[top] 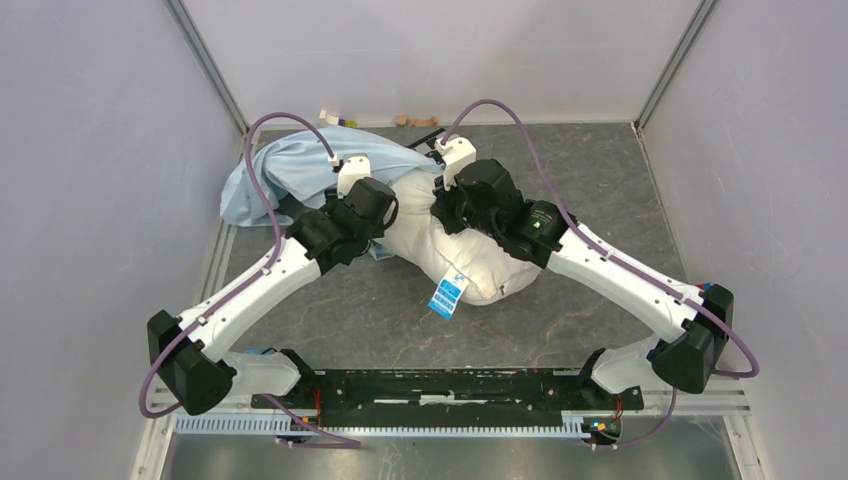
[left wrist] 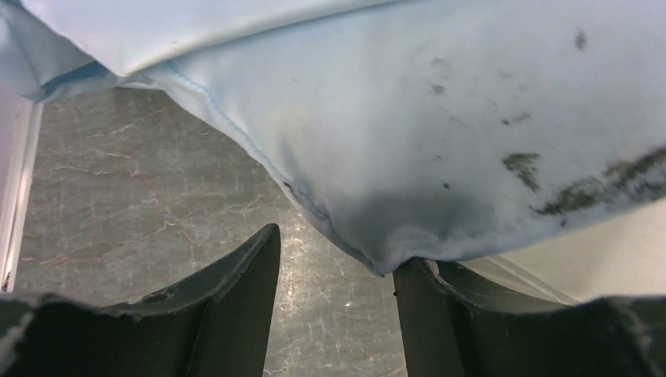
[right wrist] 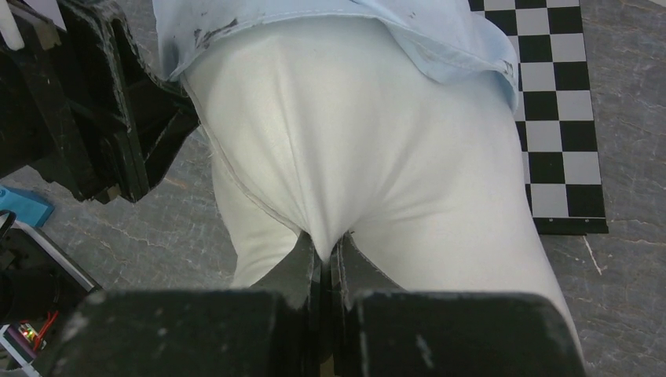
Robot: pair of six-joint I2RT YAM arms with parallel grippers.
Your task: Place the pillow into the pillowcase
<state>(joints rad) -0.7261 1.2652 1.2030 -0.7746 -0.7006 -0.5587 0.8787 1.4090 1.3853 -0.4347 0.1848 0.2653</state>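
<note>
The cream-white pillow (top: pixel 470 262) lies mid-table, its blue tag (top: pixel 448 295) pointing toward the near edge. Its far end sits under the mouth of the light-blue pillowcase (top: pixel 290 165), which is bunched at the back left. My right gripper (right wrist: pixel 328 253) is shut on a pinch of the pillow (right wrist: pixel 377 141), just below the pillowcase (right wrist: pixel 330 23) hem. My left gripper (left wrist: pixel 338 263) is open beside the pillow's left flank with bare table between its fingers. The stained pillowcase (left wrist: pixel 408 118) edge rests on the tip of its right finger (left wrist: pixel 440 306).
A black-and-white checkerboard panel (right wrist: pixel 558 118) lies on the table behind the pillow. Small items (top: pixel 330 118) sit along the back wall. Grey walls enclose the table on three sides. The left gripper's black body (right wrist: pixel 118 118) is close beside the pillow.
</note>
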